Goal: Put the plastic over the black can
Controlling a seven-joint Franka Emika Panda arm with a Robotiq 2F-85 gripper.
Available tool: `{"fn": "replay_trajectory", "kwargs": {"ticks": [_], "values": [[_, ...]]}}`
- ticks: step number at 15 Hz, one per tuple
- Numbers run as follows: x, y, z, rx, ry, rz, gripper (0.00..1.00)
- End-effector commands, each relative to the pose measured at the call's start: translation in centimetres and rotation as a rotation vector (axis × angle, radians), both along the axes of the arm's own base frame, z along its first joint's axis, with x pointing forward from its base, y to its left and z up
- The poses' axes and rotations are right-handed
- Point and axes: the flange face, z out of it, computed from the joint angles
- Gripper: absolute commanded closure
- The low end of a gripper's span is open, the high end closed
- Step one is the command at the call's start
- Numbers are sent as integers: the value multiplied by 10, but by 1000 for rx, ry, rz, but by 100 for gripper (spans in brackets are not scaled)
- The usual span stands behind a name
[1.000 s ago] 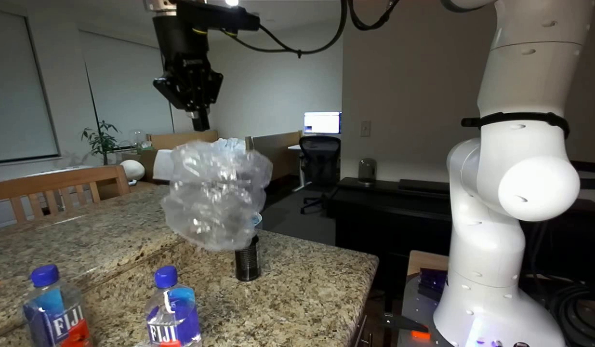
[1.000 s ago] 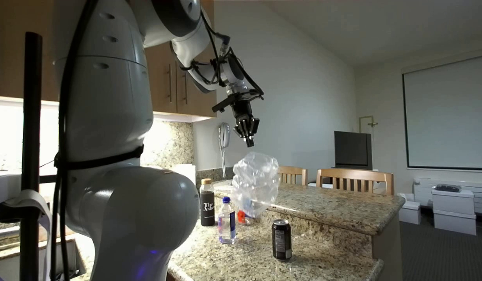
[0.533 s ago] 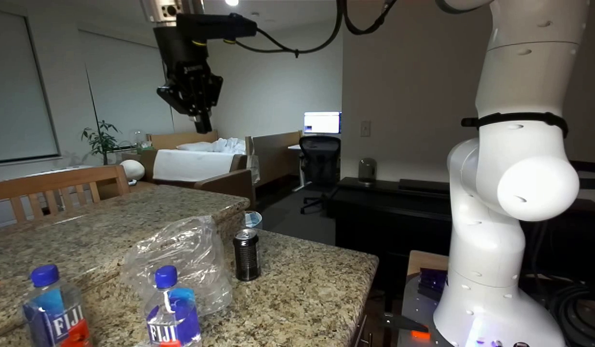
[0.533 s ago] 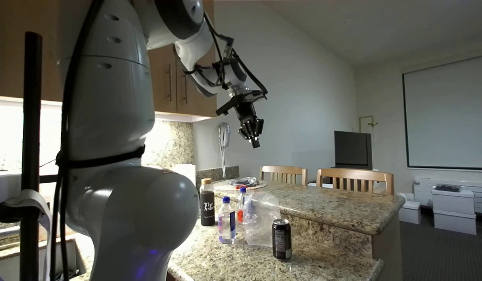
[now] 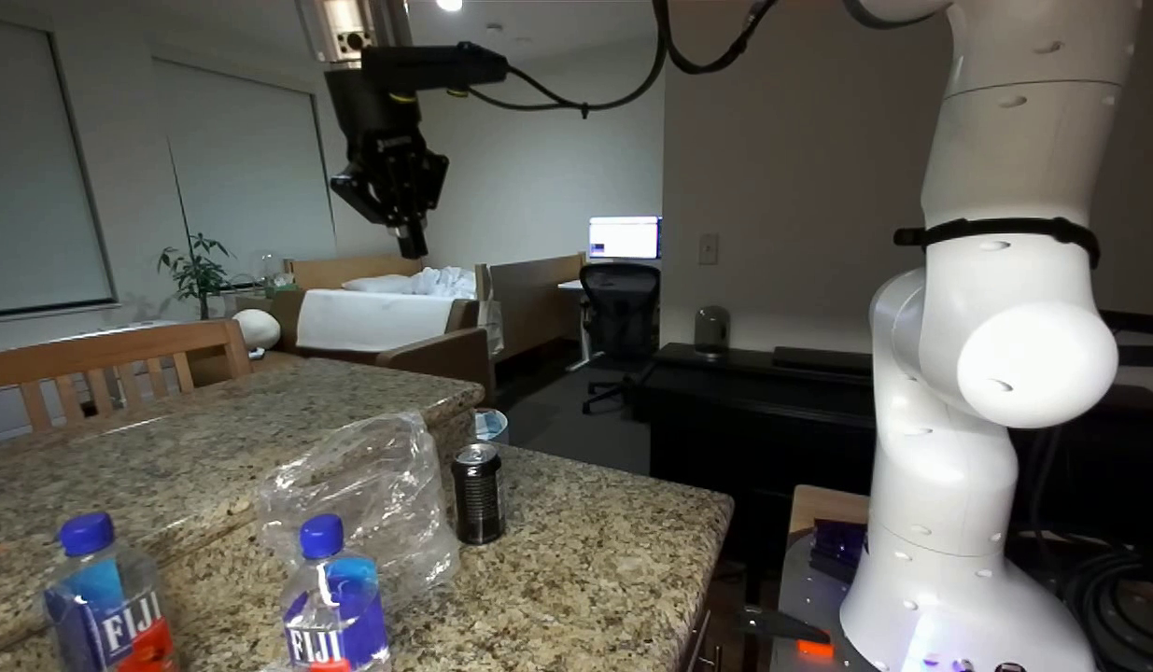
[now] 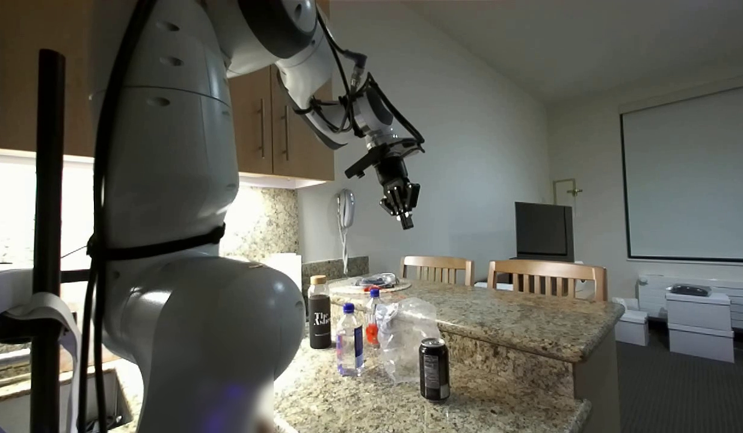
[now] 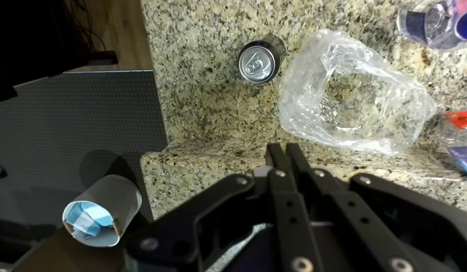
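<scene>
The black can (image 5: 478, 495) stands upright on the lower granite counter. It also shows in the other views (image 6: 434, 370) (image 7: 257, 63). The clear plastic bag (image 5: 403, 509) lies crumpled on the counter beside the can, not over it (image 6: 401, 343). In the wrist view the bag (image 7: 363, 70) is right of the can, with a narrow strip of counter between them. My gripper (image 5: 413, 247) (image 6: 406, 222) hangs high above the counter, well above bag and can. In the wrist view its fingertips (image 7: 285, 147) are nearly together, with a thin gap and nothing between them.
Two FIJI bottles (image 5: 123, 607) (image 5: 336, 607) stand near the bag. A dark bottle with a cork-coloured cap (image 6: 319, 316) is further back. A raised granite ledge (image 5: 352, 401) borders the lower counter. A bin (image 7: 108, 206) stands on the floor past the counter edge.
The bag was in the air just below my gripper and has dropped onto the counter beside the can. It has since shifted slightly toward the can. My gripper has moved a little sideways, toward the can's side.
</scene>
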Motion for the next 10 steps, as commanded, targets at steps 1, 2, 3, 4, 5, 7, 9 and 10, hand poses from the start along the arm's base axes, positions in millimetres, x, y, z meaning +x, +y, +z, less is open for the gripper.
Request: {"fn": "replay_trajectory", "kwargs": {"ticks": [1, 2, 3, 4, 5, 7, 9, 10], "values": [[-8, -5, -8, 52, 16, 29, 91], [-9, -3, -11, 63, 19, 41, 92], [-10, -1, -15, 66, 21, 53, 74], [-10, 0, -19, 68, 24, 65, 67], [-11, 0, -22, 69, 26, 83, 63], [-11, -3, -32, 69, 28, 100, 51], [-12, -6, -42, 74, 43, 108, 38], [-12, -8, -47, 84, 53, 110, 31]]}}
